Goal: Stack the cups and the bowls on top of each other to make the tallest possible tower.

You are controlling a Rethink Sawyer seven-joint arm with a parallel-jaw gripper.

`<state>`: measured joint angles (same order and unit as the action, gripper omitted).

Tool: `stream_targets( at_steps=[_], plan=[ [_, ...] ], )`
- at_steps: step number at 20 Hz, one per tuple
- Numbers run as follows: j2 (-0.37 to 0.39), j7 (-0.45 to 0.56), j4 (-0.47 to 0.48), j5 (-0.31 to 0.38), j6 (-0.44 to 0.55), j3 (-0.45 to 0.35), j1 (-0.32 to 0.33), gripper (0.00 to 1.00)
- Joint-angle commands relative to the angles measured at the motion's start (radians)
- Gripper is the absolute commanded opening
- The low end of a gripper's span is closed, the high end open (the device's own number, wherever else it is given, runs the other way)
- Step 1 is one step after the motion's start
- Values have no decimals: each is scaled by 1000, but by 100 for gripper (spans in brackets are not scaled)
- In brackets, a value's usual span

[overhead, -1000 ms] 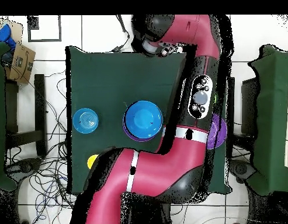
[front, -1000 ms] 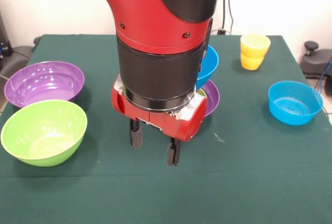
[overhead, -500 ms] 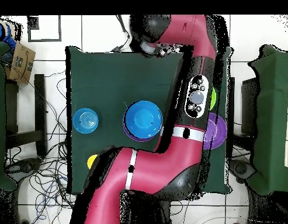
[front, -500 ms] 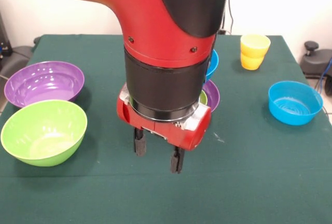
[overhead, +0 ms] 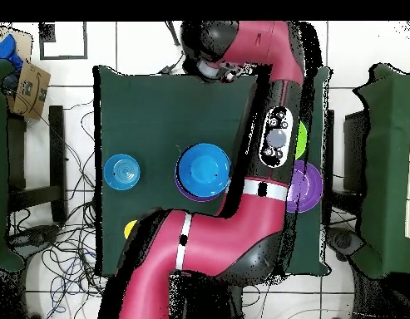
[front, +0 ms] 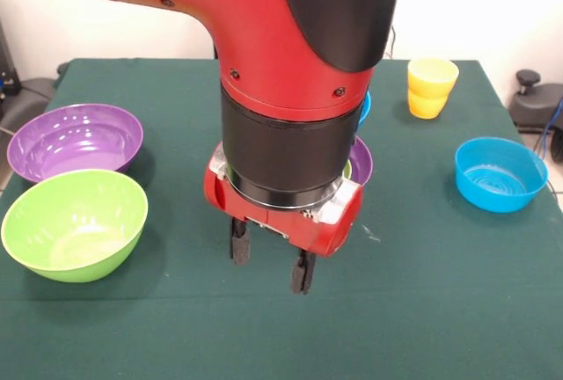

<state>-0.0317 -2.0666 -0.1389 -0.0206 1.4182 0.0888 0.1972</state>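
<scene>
— Where is the hand (front: 271, 260)?
— Released and empty, well above the green desk (front: 440, 310), fingers apart.
— And the tower (overhead: 204, 171)?
— At the hand's 12 o'clock, largely hidden behind the arm (front: 290, 90).

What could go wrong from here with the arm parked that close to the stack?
1. The arm's wrist hangs right in front of the tower; a swing back could knock it over.
2. The gripper is open and empty well above the cloth; going too low could drag the tablecloth and shift everything.
3. The arm hides most of the tower in the front view, so its lean cannot be checked there.
</scene>
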Motion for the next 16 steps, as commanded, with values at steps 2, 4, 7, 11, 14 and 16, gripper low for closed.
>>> stream_targets(
  at_steps=[2, 4, 7, 11, 14, 16],
  plan=[
    [30, 76, -28, 3, 85, 4, -11, 100],
    [37, 57, -28, -3, 93, 18, -14, 100],
    [53, -11, -29, -24, 129, 36, -20, 100],
    [52, -5, 7, -54, 179, 64, -24, 100],
    [44, 80, 4, -84, 131, 54, -22, 100],
    [45, 65, 1, -103, 158, 70, -17, 100]
  ],
)
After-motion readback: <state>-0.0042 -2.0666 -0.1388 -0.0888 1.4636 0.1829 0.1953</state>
